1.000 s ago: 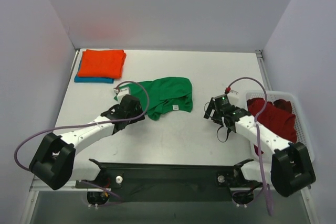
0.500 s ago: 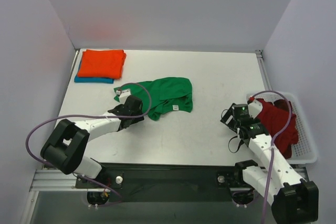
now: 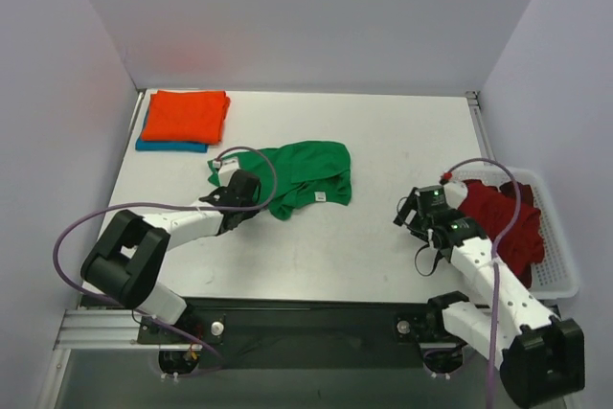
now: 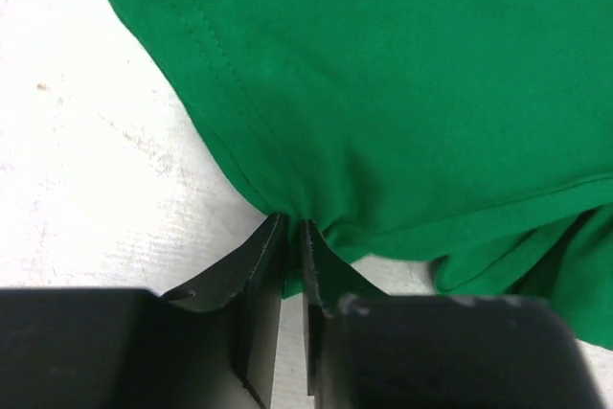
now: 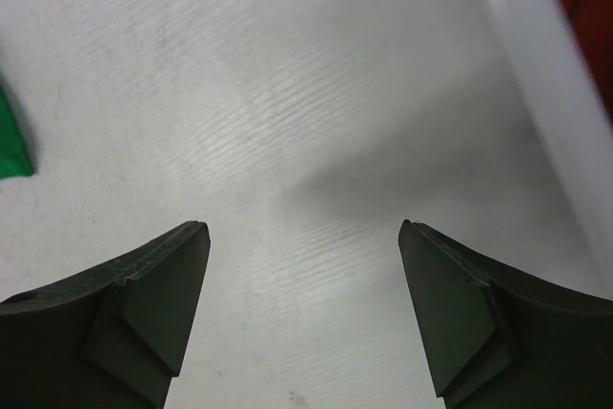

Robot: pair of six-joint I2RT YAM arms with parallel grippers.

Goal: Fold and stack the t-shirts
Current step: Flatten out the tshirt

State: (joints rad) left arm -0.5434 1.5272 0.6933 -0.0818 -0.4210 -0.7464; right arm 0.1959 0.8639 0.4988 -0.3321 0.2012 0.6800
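A bright green t-shirt (image 3: 306, 174) lies crumpled in the middle of the table. My left gripper (image 3: 251, 189) is at its near left edge; in the left wrist view the gripper (image 4: 292, 227) is shut on a pinch of the green t-shirt's (image 4: 402, 93) hem. An orange t-shirt (image 3: 185, 115) lies folded on a teal-blue t-shirt (image 3: 170, 146) at the back left. Dark red t-shirts (image 3: 498, 222) are heaped in the basket on the right. My right gripper (image 3: 410, 210) hangs open over bare table (image 5: 304, 237), with nothing between its fingers.
The white plastic basket (image 3: 558, 246) stands at the right table edge; its rim (image 5: 536, 64) shows to the right of my right gripper. A corner of green cloth (image 5: 11, 150) shows at the left of the right wrist view. White walls enclose the table.
My left gripper has closed on the green t-shirt's hem. The right arm has drawn back toward the near right and stayed open.
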